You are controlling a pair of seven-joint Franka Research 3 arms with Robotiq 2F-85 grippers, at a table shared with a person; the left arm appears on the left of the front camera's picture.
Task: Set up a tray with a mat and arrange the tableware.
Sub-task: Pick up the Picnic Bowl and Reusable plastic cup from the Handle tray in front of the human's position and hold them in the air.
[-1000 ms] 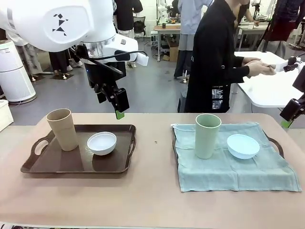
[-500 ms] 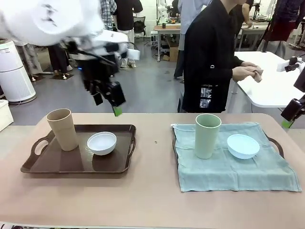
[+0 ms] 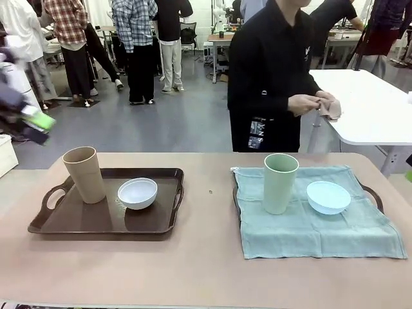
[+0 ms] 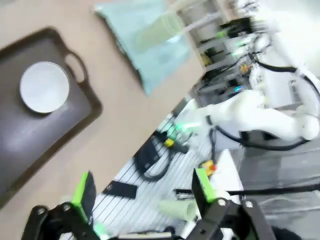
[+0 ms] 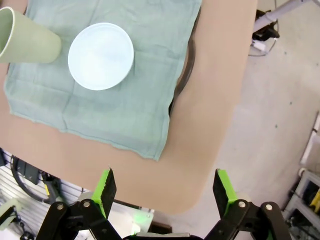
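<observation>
Front view, left tray: a dark tray [image 3: 161,222] sits toward the left edge of the table [image 3: 206,277], with no mat in it; the tan cup [image 3: 84,174] stands upright in its far left corner, the white bowl [image 3: 137,192] just right of the tray's middle
Front view, right tray: a second tray [image 3: 372,194] toward the table's right edge lies under a pale teal mat [image 3: 309,235]; the green cup [image 3: 279,183] stands upright on the mat's far left part, the blue bowl [image 3: 328,197] near it toward the far right corner, not touching
Front view, left gripper [image 3: 38,120]: a blurred streak beyond the table's left edge, well apart from the tableware; you cannot tell its fingers here
Front view, person: stands beyond the table's far edge, hands [image 3: 312,103] together on a pale cloth [image 3: 332,109], away from both trays
Left wrist view, fingers: spread wide, nothing between the green pads [image 4: 85,189]; far off you see the white bowl in the dark tray and the mat, blurred
Right wrist view, right gripper [image 5: 165,190]: fingers spread wide, holding nothing, looking down past the table's near right corner; blue bowl and green cup sit on the mat
Step in hand: likely a gap between placements; the right set looks finished, the left tray lacks a mat
Next move: to match, you would need cup and bowl lifted off the dark tray before a mat goes in; the person's cloth may be that mat, though you cannot be sure
</observation>
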